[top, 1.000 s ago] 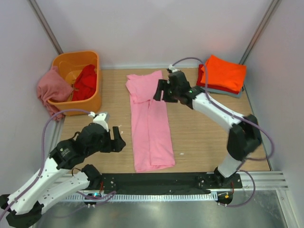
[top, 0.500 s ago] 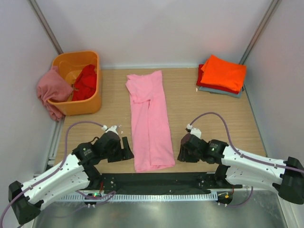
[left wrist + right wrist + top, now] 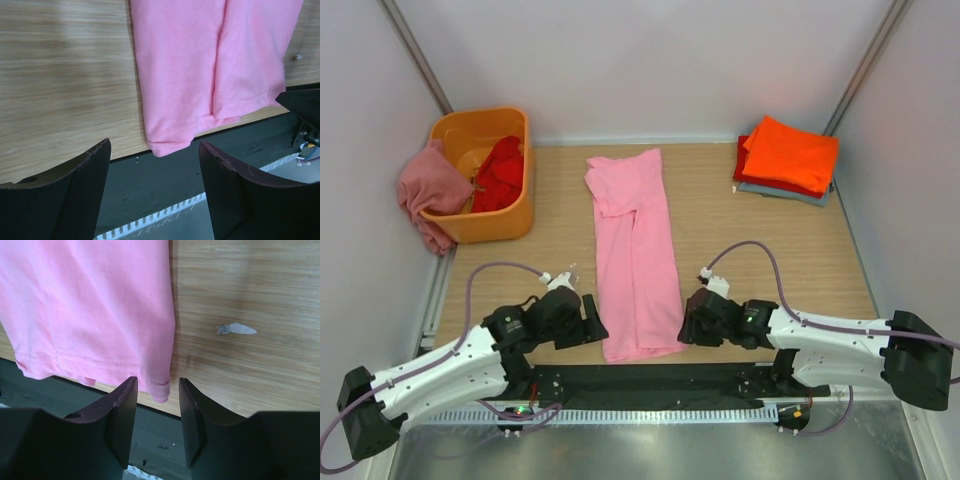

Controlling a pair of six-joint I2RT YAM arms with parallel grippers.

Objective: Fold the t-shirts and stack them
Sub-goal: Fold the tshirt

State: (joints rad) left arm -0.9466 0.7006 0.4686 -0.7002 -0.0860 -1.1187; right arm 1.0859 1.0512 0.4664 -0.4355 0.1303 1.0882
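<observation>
A light pink t-shirt (image 3: 635, 250) lies folded into a long strip down the middle of the table. Its near hem reaches the table's front edge (image 3: 200, 75). My left gripper (image 3: 592, 325) is open just left of the near left corner, and the hem corner shows between its wide jaws (image 3: 154, 146). My right gripper (image 3: 688, 322) sits at the near right corner. Its jaws (image 3: 157, 382) stand narrowly apart with the hem corner (image 3: 161, 390) between them, untouched. An orange (image 3: 790, 150), a red (image 3: 744, 165) and a grey-blue shirt (image 3: 790, 192) are stacked folded at back right.
An orange tub (image 3: 515, 215) at back left holds a crumpled red shirt (image 3: 500, 175). A dusty rose shirt (image 3: 430, 190) hangs over its left rim. A black base plate (image 3: 650, 382) runs along the near edge. A small scrap (image 3: 236, 329) lies right of the hem.
My right arm has swung from the shirt's far end down to its near right corner, and its jaws have narrowed. My left gripper has moved in towards the near left corner.
</observation>
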